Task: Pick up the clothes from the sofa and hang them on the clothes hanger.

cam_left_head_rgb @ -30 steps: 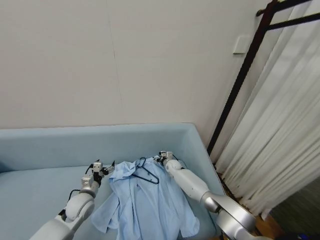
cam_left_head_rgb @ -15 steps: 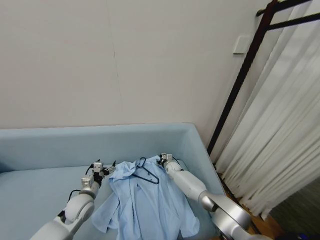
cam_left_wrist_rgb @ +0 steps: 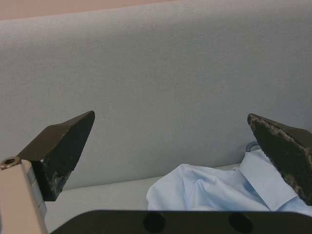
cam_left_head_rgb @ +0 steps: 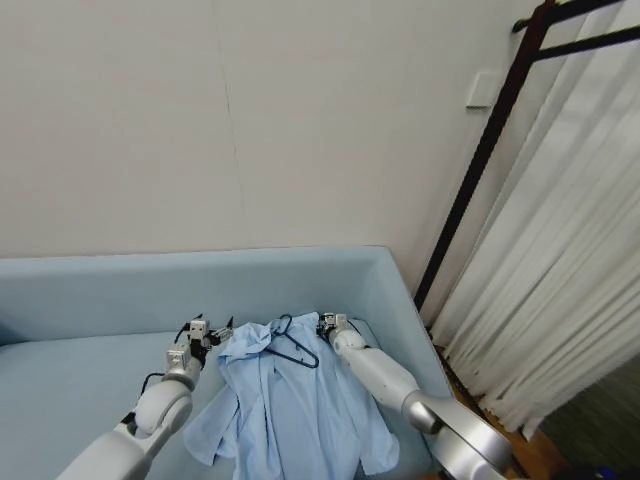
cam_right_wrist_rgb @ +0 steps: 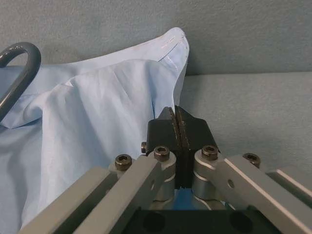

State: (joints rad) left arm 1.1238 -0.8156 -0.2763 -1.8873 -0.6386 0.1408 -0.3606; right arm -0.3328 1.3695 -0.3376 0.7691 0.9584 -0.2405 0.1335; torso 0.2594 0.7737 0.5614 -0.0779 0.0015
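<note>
- One long sofa [cam_left_head_rgb: 90, 290] runs across the lower part of our head view. It is pale blue-grey with a fine matte weave, a low straight back and a squared arm at its right end.
- To the right of it we see white curtains [cam_left_head_rgb: 560, 280] falling in soft vertical pleats.
- In front of the curtains stands a dark, slim-poled clothes rack [cam_left_head_rgb: 480, 160] with crossbars at the top.
- On the sofa seat near its right end lies the light blue shirt [cam_left_head_rgb: 290, 400]. It is thin smooth cloth, crumpled, with the collar toward the sofa back and the hem toward us.
- Our right gripper [cam_left_head_rgb: 327, 322] sits at the shirt's right shoulder. In its wrist view the black fingers [cam_right_wrist_rgb: 187, 131] are pressed together, with the stitched edge of the cloth pinched at their tips. The fabric rises to a peak there. Silver links with hex-socket screws carry the fingers.
- Our left gripper [cam_left_head_rgb: 205, 333] is just beside the shirt's left shoulder. Its dark, wedge-shaped, scuffed fingers [cam_left_wrist_rgb: 63, 146] stand wide apart and hold nothing.
- A thin dark hanger [cam_left_head_rgb: 292, 347] lies in the shirt's collar, and its round-sectioned hook curves up beside the pinched edge.
</note>
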